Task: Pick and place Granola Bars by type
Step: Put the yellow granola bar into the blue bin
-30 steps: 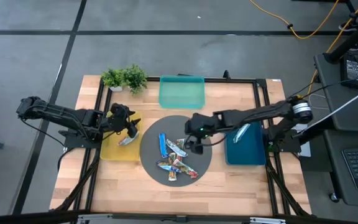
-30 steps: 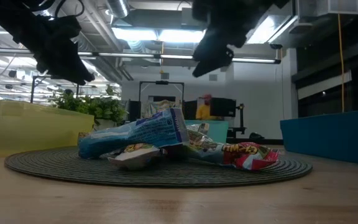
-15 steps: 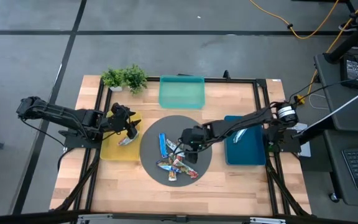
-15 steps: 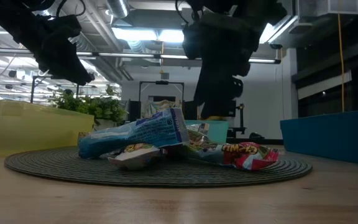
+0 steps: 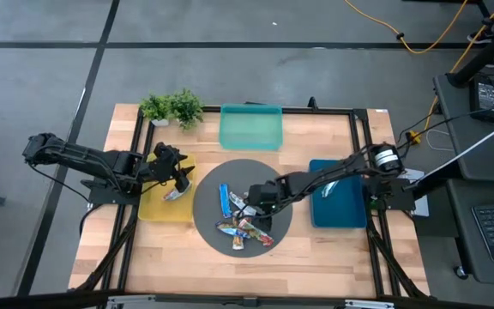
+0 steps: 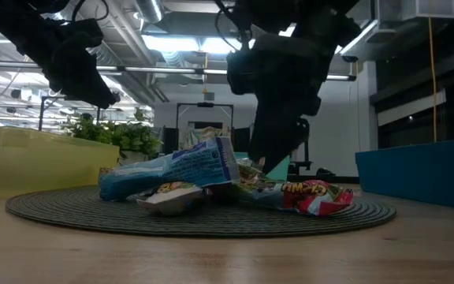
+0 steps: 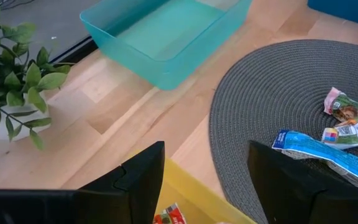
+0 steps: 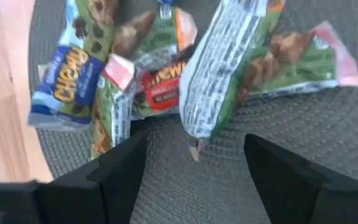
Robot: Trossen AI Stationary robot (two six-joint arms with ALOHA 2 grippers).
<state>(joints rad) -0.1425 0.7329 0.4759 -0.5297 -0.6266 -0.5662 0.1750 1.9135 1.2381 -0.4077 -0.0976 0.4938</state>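
Note:
Several Granola Bars (image 5: pixel 243 220) lie in a loose pile on a round grey mat (image 5: pixel 208 225) at the table's middle. The pile holds a blue bar (image 6: pixel 172 170), a red one (image 6: pixel 315 194) and green-and-white ones (image 8: pixel 219 68). My right gripper (image 8: pixel 194 171) hangs open just above the pile's far right part (image 5: pixel 252 199), pointing steeply down, its fingers either side of a green-and-white bar's end. My left gripper (image 7: pixel 207 186) stands open above the yellow tray (image 5: pixel 154 209), where one bar (image 5: pixel 176 195) lies. Another bar (image 5: pixel 333 182) lies in the dark-blue tray (image 5: pixel 339 210).
A teal tray (image 5: pixel 250 129) stands at the far middle of the table and a small potted plant (image 5: pixel 171 106) at the far left. Bare wood shows along the near edge (image 5: pixel 247 266).
My right gripper has come down and toward the table's near edge, from higher above the mat to just over the pile, rolling about its own axis on the way. The bars lie as before.

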